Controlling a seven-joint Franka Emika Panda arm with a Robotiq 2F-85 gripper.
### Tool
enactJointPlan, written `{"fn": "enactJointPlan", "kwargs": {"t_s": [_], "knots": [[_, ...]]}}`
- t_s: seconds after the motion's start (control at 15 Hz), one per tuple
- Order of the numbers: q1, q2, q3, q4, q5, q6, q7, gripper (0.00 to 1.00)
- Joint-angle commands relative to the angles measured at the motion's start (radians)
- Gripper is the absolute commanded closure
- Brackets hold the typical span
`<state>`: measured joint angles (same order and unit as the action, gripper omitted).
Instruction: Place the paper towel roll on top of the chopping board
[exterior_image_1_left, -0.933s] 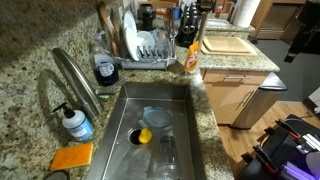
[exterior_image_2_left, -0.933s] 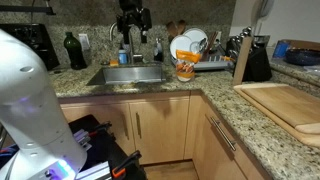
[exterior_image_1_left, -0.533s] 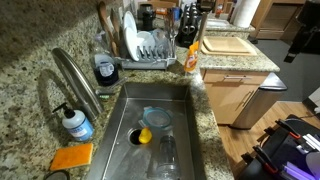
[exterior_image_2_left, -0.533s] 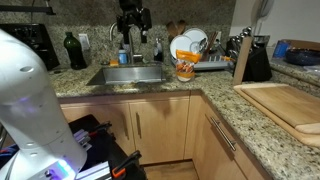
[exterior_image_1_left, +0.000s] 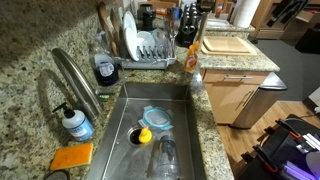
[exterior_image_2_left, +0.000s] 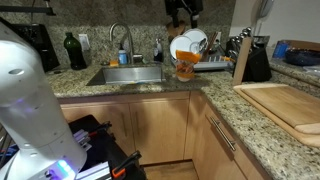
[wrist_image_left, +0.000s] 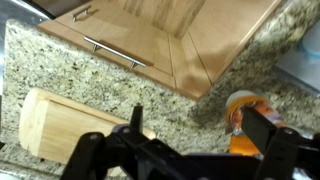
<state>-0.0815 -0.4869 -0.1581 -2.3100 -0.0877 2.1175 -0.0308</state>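
**Kitchen corner: granite counter, arm up over the corner**

Surface: speckled brown granite counter (exterior_image_2_left: 225, 105) turns an L-shaped corner. Pale wood cabinets (exterior_image_2_left: 160, 125) with bar handles sit below it. A steel sink (exterior_image_1_left: 170, 95) is set into the stone, with a curved faucet (exterior_image_1_left: 75, 78) on its left in that view. In the basin, a small yellow item (exterior_image_1_left: 145, 135) lies near the drain among clear glassware. An orange sponge (exterior_image_1_left: 72, 157) and a pump soap bottle (exterior_image_1_left: 76, 122) sit on the near left ledge. A dish rack (exterior_image_1_left: 140, 62) holding white plates stands at the sink's far end, and an orange bottle (exterior_image_1_left: 190, 58) is just to its right. In an exterior view a dark knife block (exterior_image_2_left: 245, 60) stands on the counter's right run.

Chopping board (exterior_image_1_left: 228, 45): lies flat on the counter to the right of the orange bottle, with its top bare. It shows in both exterior views and at the wrist view's lower left.

Paper towel roll (exterior_image_1_left: 243, 10): stands upright at far right, beyond the board's far edge and not on it. Whether it touches the board cannot be told.

Gripper (exterior_image_2_left: 183, 12): hangs high over the counter's corner, between the board and the orange bottle. Its dark frame fills the bottom of the wrist view. The jaws stand fully open.
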Motion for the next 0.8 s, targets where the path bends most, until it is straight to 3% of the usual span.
{"fn": "enactJointPlan", "kwargs": {"t_s": [0.0, 0.13, 0.33, 0.4, 0.73], "knots": [[0.003, 0.160, -0.050, 0.115, 0.118, 0.096, -0.028, 0.00], [-0.020, 0.114, -0.031, 0.078, 0.106, 0.082, -0.026, 0.00], [-0.011, 0.159, -0.029, 0.109, 0.136, 0.085, -0.032, 0.00], [-0.029, 0.178, -0.018, 0.112, 0.091, 0.106, 0.004, 0.00], [-0.063, 0.459, -0.010, 0.312, -0.012, 0.229, 0.170, 0.00]]}}
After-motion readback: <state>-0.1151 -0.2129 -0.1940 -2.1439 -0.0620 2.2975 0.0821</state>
